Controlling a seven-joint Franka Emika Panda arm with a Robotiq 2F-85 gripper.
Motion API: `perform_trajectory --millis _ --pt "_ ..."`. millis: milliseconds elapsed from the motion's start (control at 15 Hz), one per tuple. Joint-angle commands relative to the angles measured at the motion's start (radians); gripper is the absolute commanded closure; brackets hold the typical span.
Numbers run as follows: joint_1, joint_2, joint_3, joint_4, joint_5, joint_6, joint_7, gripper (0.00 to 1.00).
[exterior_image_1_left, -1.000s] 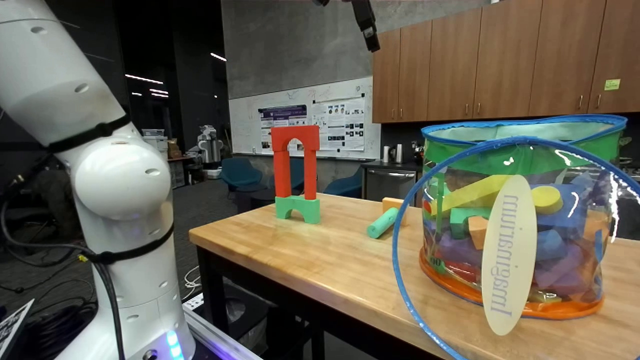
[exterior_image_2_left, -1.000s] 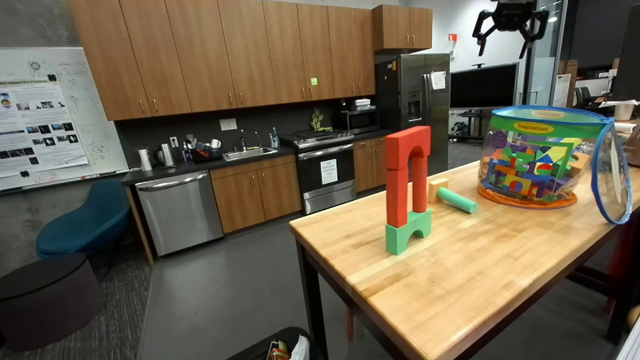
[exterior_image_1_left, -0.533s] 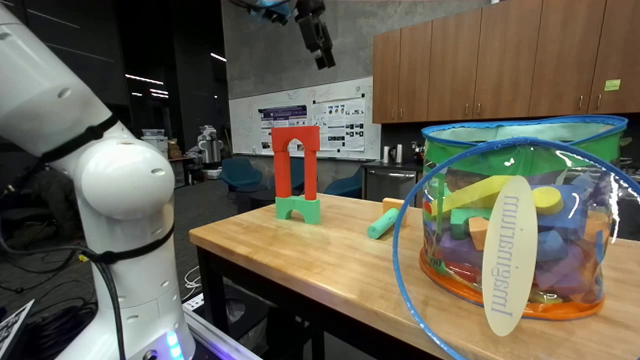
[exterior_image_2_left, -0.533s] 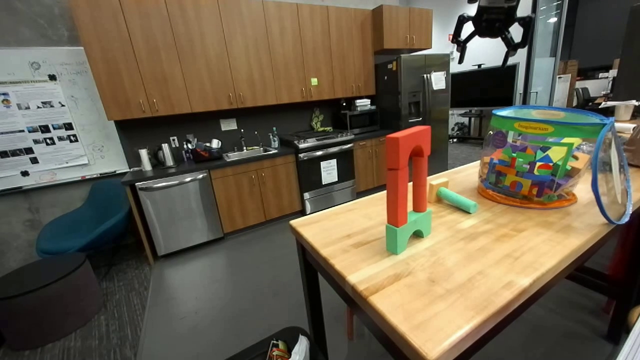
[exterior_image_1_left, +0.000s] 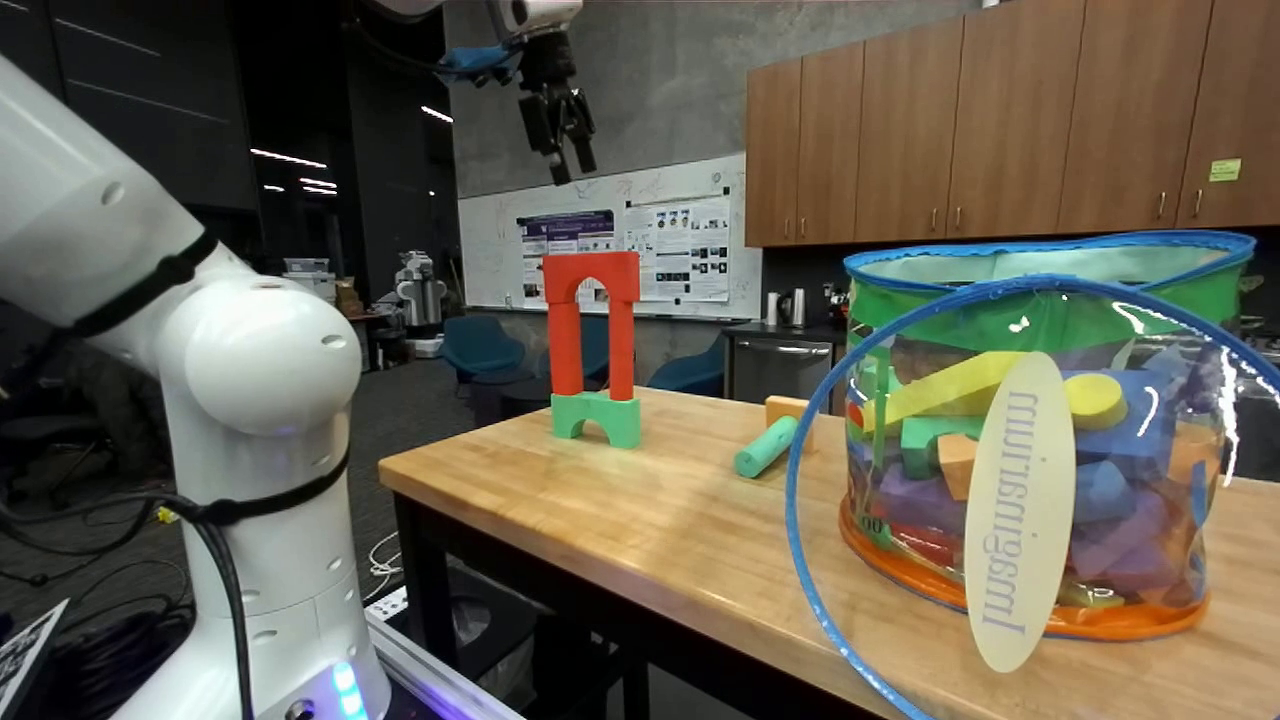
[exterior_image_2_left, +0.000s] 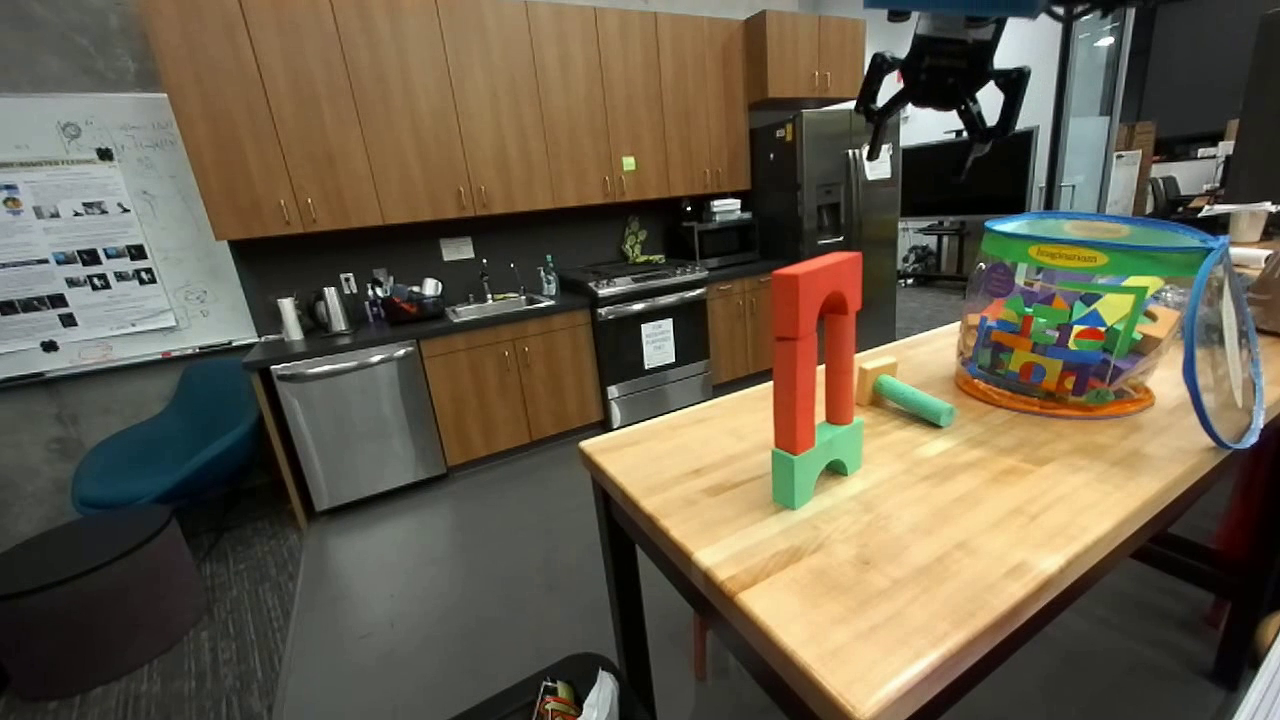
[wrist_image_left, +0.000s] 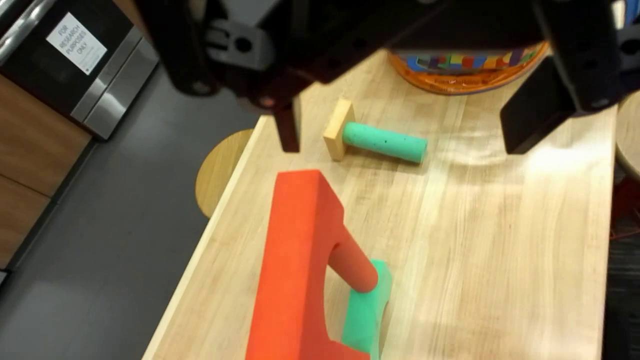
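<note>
Clerk: Largest entries?

Keeper: Kitchen wall cabinets (exterior_image_2_left: 500, 110), wood-fronted, upper left to upper centre of an exterior view; refrigerator (exterior_image_2_left: 815, 270), dark steel, right of centre; whiteboard (exterior_image_2_left: 200, 245), left edge

Clerk: Surface?

Keeper: One butcher-block table (exterior_image_2_left: 960, 540), lower right there; on it, at right of frame, an Imaginarium drum bag (exterior_image_2_left: 1135, 262), clear-walled, stocked with toy blocks (exterior_image_2_left: 1060, 340), lid (exterior_image_2_left: 1218, 350) swung open

Clerk: Stacked stock?

Keeper: One red arch block (exterior_image_2_left: 797, 303), right of centre, set across a square red pillar (exterior_image_2_left: 795, 395) and a round red pillar (exterior_image_2_left: 840, 370), both upright on a green arch block (exterior_image_2_left: 797, 478)

Clerk: Tooling?

Keeper: One black two-finger gripper (wrist_image_left: 405, 137), sole unit; fingers spread wide, nothing held, nothing touched

Clerk: Governing relation?

Keeper: Red arch block below the gripper in both exterior views, apart from it; lower centre in the wrist view, toward the left side of the finger gap; long axis near up-and-down that frame, top leaning right, crossing the line of the opening; sideways offset judged to matter most

Clerk: Smallest?

Keeper: Green cylinder (wrist_image_left: 385, 142), lying, above centre of the wrist view, long axis near level; tan block (wrist_image_left: 338, 130) at its left end, seemingly touching
</note>
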Motion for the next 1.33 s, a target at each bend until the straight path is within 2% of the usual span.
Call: perform_trajectory --millis 0,400,1067,1133,1267 --pt "0.035 0.022 0.024 -0.042 0.048 0.037 0.042 0.00" --pt "0.078 0.137 0.074 -0.041 0.063 0.124 0.070 0.00" --pt "0.113 0.311 0.081 0.039 0.032 0.167 0.096 0.00" --pt "0.115 0.323 0.081 0.047 0.029 0.169 0.099 0.20" --pt "0.118 0.342 0.080 0.061 0.020 0.169 0.103 0.31"
